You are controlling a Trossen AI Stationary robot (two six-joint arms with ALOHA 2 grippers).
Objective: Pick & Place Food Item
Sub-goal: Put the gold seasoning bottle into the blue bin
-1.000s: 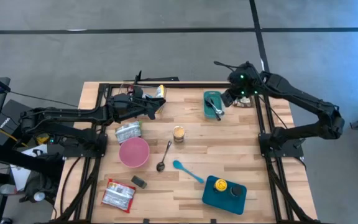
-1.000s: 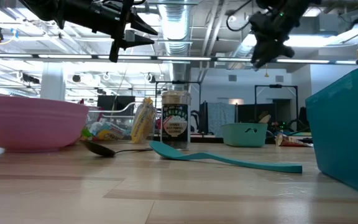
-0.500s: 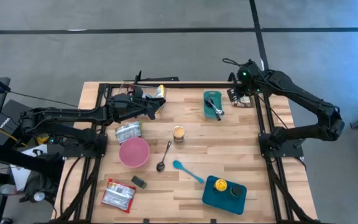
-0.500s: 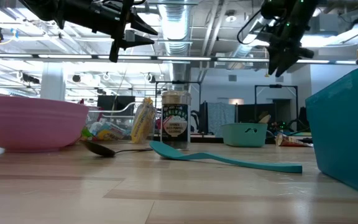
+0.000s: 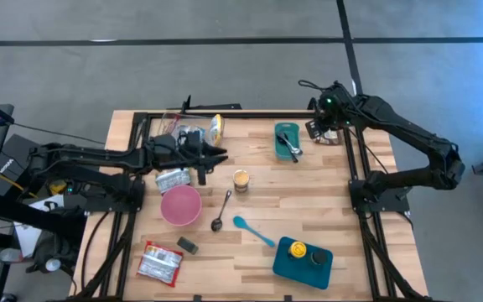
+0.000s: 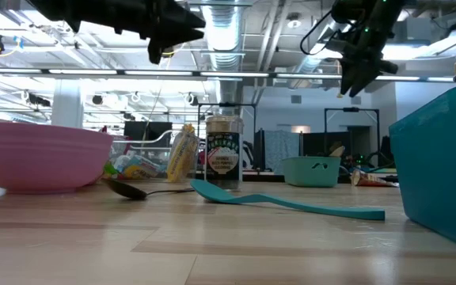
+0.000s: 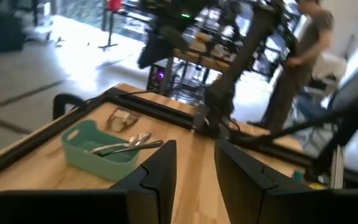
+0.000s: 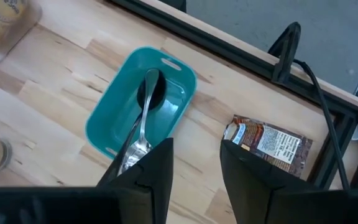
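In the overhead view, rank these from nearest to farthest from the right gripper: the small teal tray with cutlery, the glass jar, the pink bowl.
From the right gripper, at the table's far right edge:
1. Small teal tray with cutlery, just beside it.
2. Glass jar, mid-table.
3. Pink bowl, on the left side.

The table [image 5: 309, 201] is pale blond wood in narrow butcher-block strips, framed by black rails. A small tray [image 5: 287, 141] is teal and holds silver cutlery [image 8: 140, 134]. Beside it lies a brown packet [image 8: 268, 144] with a white label. The bowl [image 5: 180, 205] is pink. A jar [image 5: 241, 180] has a dark label with white lettering and pale contents. The spatula [image 5: 252, 229] is bright turquoise; the spoon [image 5: 221, 211] is grey metal. A deeper blue-teal container [image 5: 303, 261] carries a yellow lid [image 5: 297, 249] and a black one [image 5: 319, 258]. A red-and-white printed packet [image 5: 159, 262] lies near a small black block [image 5: 187, 244]. Both arms are black.
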